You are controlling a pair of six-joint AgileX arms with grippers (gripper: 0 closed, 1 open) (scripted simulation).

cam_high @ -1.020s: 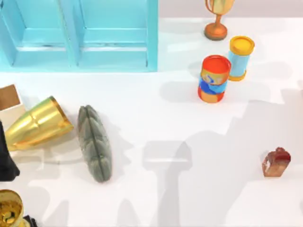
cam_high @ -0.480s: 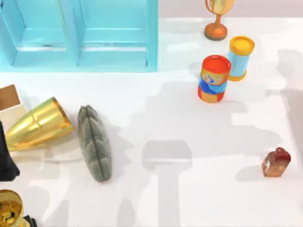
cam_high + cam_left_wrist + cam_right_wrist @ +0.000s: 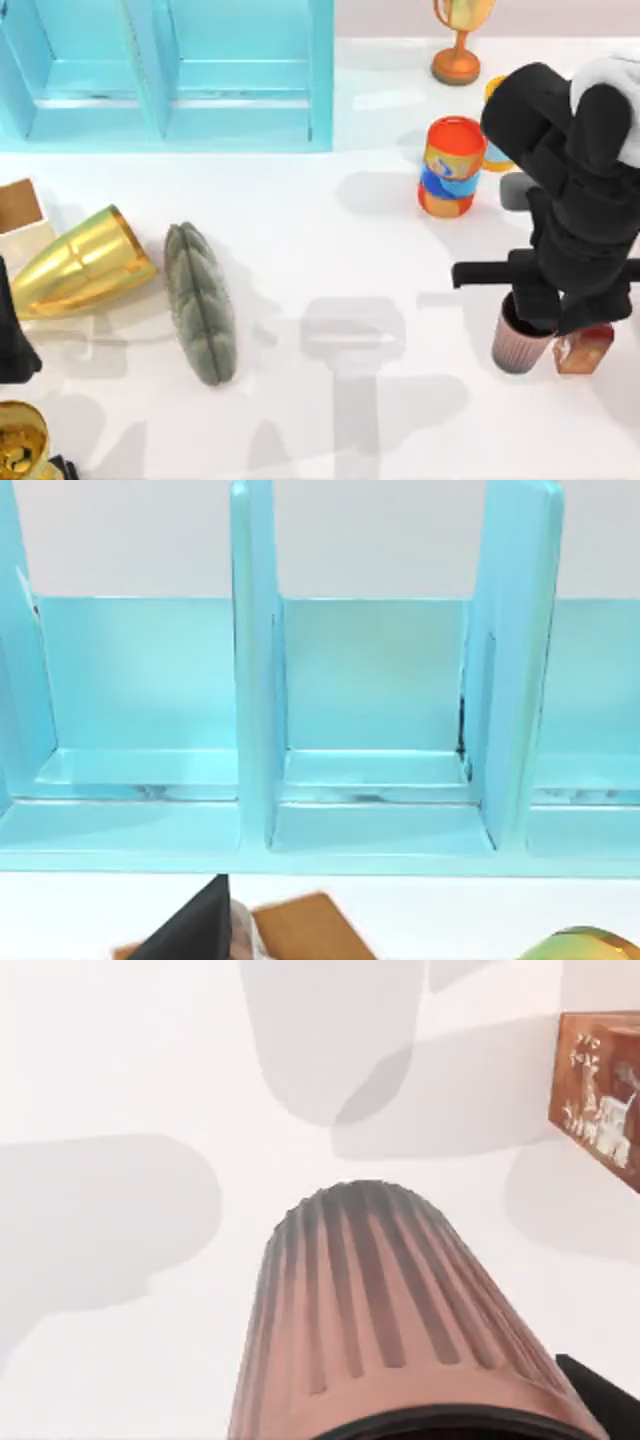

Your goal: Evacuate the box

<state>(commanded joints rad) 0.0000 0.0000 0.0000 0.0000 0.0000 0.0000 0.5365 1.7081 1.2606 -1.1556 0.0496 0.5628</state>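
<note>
Top view: box at table's far left edge, gold cup lying beside it, left gripper near, right gripper well apart at right, clamped on ribbed pink cup, left wrist view: cabinet, box just below, left fingers' state cannot tell, right wrist view: ribbed pink cup held, carton beside.

The white desk carries a light-blue cabinet, the box, a gold cup on its side, a grey cushion, 2 cans, a trophy and a reddish-brown carton.
</note>
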